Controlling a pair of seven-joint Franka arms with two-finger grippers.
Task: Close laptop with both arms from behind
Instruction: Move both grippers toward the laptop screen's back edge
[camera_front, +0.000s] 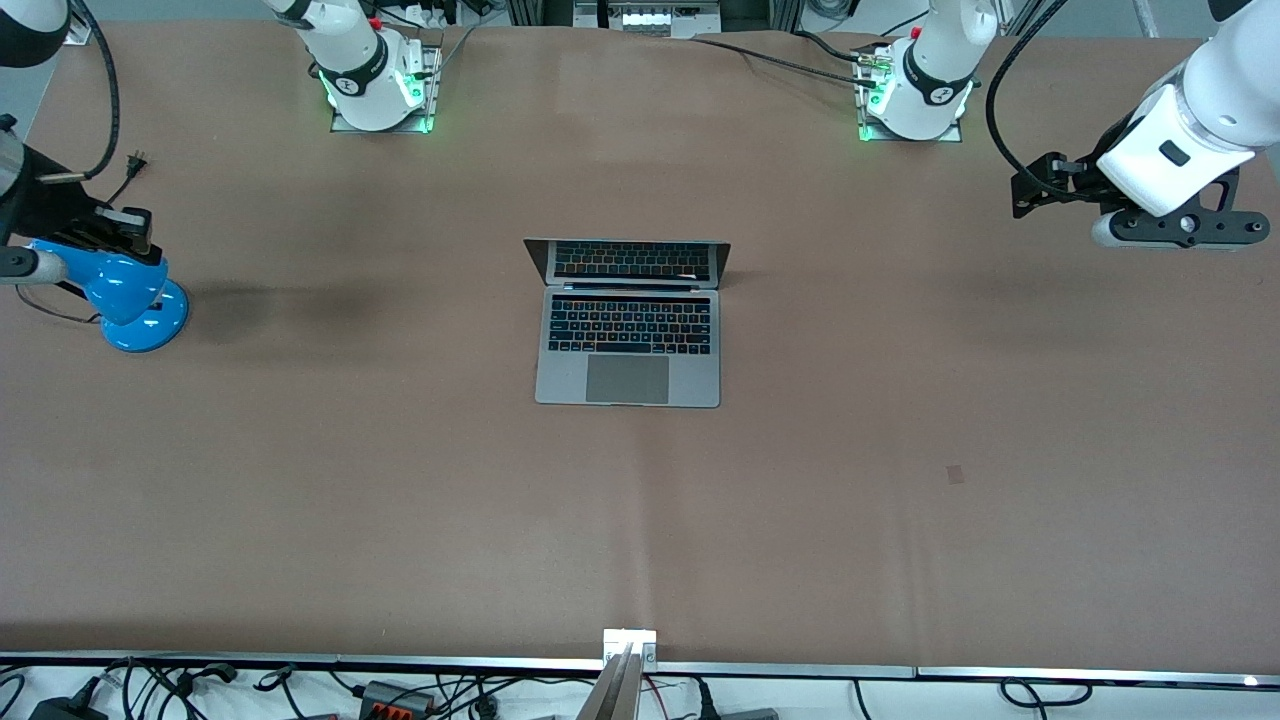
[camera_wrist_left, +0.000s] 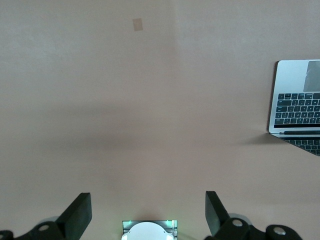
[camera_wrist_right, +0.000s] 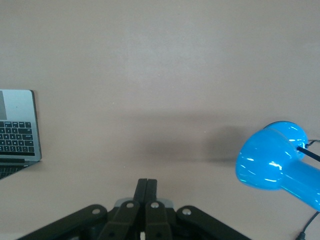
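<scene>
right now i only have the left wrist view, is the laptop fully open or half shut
observer: open. The laptop lies flat in the middle of the table, and its lid stands up with the dark screen facing the front camera.
operator: ok and the right gripper
observer: the right gripper is shut on nothing, up over the table at the right arm's end, well away from the laptop.
operator: anything near it
observer: yes, a blue lamp stands on the table right beside it.
</scene>
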